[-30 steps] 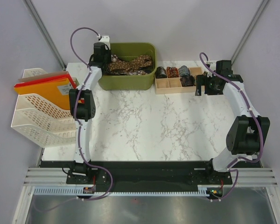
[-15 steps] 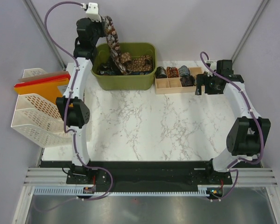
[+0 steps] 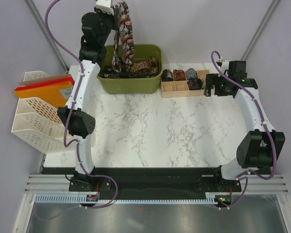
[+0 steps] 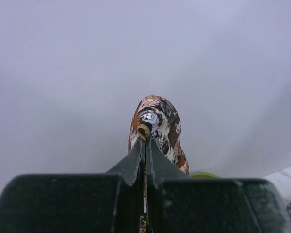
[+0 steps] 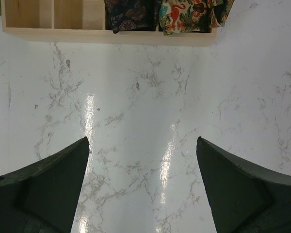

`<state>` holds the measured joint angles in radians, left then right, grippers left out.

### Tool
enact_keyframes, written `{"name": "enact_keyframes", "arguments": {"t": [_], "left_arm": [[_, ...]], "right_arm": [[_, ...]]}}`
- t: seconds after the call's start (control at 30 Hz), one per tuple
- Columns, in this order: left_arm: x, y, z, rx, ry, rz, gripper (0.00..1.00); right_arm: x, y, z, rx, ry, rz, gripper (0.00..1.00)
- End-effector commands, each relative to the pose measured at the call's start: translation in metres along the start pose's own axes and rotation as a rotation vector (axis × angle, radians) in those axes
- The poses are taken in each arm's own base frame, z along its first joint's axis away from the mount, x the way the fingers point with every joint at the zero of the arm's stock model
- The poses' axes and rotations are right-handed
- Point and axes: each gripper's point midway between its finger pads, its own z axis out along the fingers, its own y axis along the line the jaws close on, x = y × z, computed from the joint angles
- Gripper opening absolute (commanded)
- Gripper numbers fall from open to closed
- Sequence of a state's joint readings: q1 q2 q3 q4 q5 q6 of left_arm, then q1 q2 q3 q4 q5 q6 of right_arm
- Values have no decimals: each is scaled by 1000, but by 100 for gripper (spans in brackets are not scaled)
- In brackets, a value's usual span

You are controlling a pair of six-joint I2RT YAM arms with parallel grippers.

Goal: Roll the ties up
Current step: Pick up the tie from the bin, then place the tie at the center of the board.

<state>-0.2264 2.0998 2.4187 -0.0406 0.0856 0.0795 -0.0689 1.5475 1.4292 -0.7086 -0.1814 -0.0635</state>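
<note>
My left gripper (image 3: 117,8) is raised high above the green bin (image 3: 131,83) and is shut on a multicoloured figure-print tie (image 3: 124,34). The tie hangs from it down into the bin. In the left wrist view the tie (image 4: 157,125) bulges just past my closed fingertips (image 4: 145,141). More ties (image 3: 145,65) lie in the bin. Rolled ties (image 3: 184,75) sit in a wooden tray (image 3: 177,90); two of them show in the right wrist view (image 5: 165,12). My right gripper (image 3: 209,88) is open and empty above bare table, beside the tray (image 5: 106,35).
A white rack (image 3: 36,121) holding orange folders (image 3: 46,90) stands at the left table edge. The marble table (image 3: 155,131) spreads in front of the bin and tray. Grey walls close the back and sides.
My left arm rose out of the bin, pulling the multicoloured tie up with it until it hangs high. The right arm barely moved.
</note>
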Motion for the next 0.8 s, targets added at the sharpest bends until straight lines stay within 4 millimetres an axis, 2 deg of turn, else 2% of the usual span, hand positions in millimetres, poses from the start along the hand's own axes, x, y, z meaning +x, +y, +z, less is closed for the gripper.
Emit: {"name": "enact_keyframes", "arguments": {"t": [0.0, 0.1, 0.17, 0.2, 0.27, 0.3, 0.37, 0.4, 0.5, 0.57, 0.6, 0.63, 0.67, 0.7, 0.73, 0.77], "left_arm": [[-140, -20, -37, 37, -289, 62, 2], [-168, -38, -52, 77, -338, 29, 2], [-189, -59, -65, 128, -371, 15, 2], [-197, -77, -72, 168, -378, 0, 2], [-216, -96, -88, 220, -400, -26, 2], [-223, -115, -95, 263, -407, -46, 2], [-232, -133, -108, 308, -405, -92, 2], [-245, -149, -121, 352, -420, -118, 2], [-253, -179, -143, 452, -387, -212, 2], [-237, -200, -154, 534, -296, -258, 2], [-209, -214, -153, 566, -213, -274, 2], [-206, -217, -166, 608, -188, -282, 2], [-193, -221, -171, 621, -141, -294, 2], [-148, -231, -169, 628, -32, -302, 2], [-146, -233, -183, 662, -17, -304, 2], [-128, -238, -190, 692, 30, -286, 2]], "right_arm": [[-14, 8, -11, -23, -67, -3, 98], [-19, 9, -15, -30, -85, -5, 98], [-22, 11, -16, -36, -96, -5, 98], [-24, 12, -18, -39, -102, -5, 98], [-28, 13, -21, -44, -114, -4, 98], [-29, 13, -21, -45, -117, 4, 98], [-32, 14, -23, -48, -125, 10, 98], [-33, 16, -24, -52, -128, 20, 98], [-34, 19, -26, -69, -132, 31, 98], [-34, 22, -29, -85, -137, 29, 98], [-34, 23, -30, -91, -139, 29, 98], [-34, 24, -33, -99, -145, 27, 98], [-32, 24, -35, -100, -143, 27, 98], [-31, 23, -35, -102, -139, 25, 98], [-30, 25, -38, -117, -141, 21, 98], [-27, 22, -38, -117, -136, 16, 98]]}}
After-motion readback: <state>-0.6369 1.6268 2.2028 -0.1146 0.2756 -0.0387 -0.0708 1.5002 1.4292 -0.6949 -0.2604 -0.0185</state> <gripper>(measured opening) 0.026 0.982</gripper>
